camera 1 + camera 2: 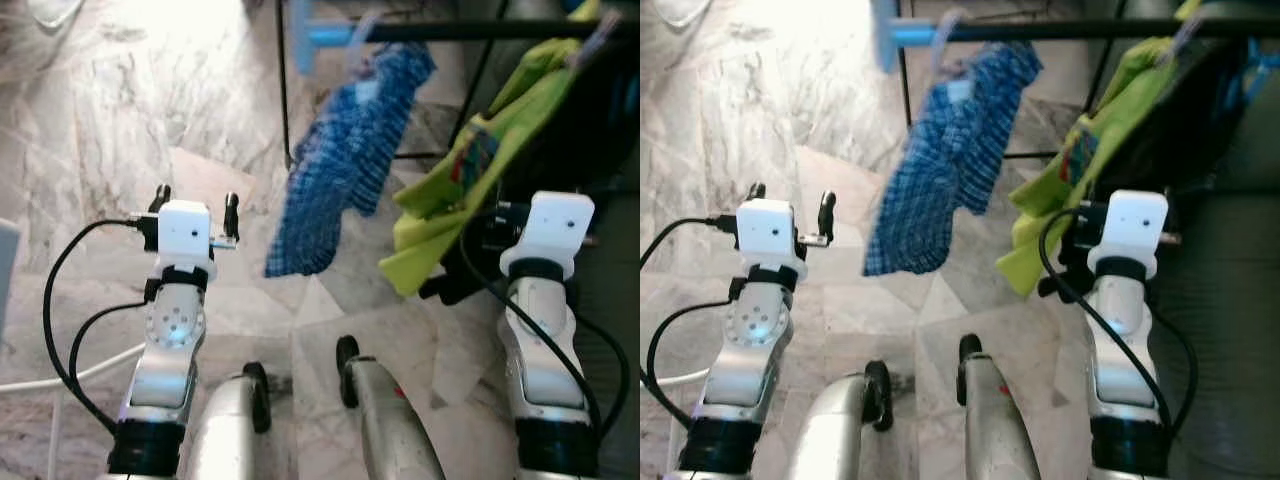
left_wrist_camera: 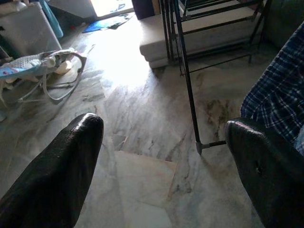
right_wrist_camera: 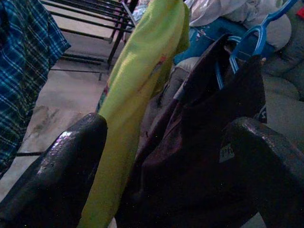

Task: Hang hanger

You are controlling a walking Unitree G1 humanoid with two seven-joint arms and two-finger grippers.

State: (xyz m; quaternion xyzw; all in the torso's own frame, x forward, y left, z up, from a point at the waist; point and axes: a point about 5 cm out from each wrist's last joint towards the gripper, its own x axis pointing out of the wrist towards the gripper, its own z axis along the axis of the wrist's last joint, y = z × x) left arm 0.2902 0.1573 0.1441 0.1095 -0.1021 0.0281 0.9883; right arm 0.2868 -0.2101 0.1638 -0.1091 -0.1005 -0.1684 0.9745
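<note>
three garments hang from one black metal rail (image 1: 470,32) of a drying rack: a blue-and-white checked shirt (image 1: 345,165), a lime-green cloth with a coloured print (image 1: 470,175) beside it, and a dark maroon garment (image 3: 199,156) just behind the green one. the maroon garment sits on a blue plastic hanger (image 3: 254,40), whose hook rises above its collar; a second blue hook seems to lie against the first, though i cannot tell for sure. a small pale tag (image 3: 226,153) on the maroon cloth carries print too small to read. one light-blue flat piece (image 1: 315,35) sticks out at the rail's left end. the left gripper (image 1: 195,208) hovers over the marble floor (image 1: 120,120), left of the checked shirt, its two black fingers (image 2: 57,175) spread wide and holding nothing. the right gripper (image 3: 166,166) faces the green and maroon garments, fingers apart and empty, with the cloth between and beyond them. two black cables (image 1: 70,320) loop from the left arm.
</note>
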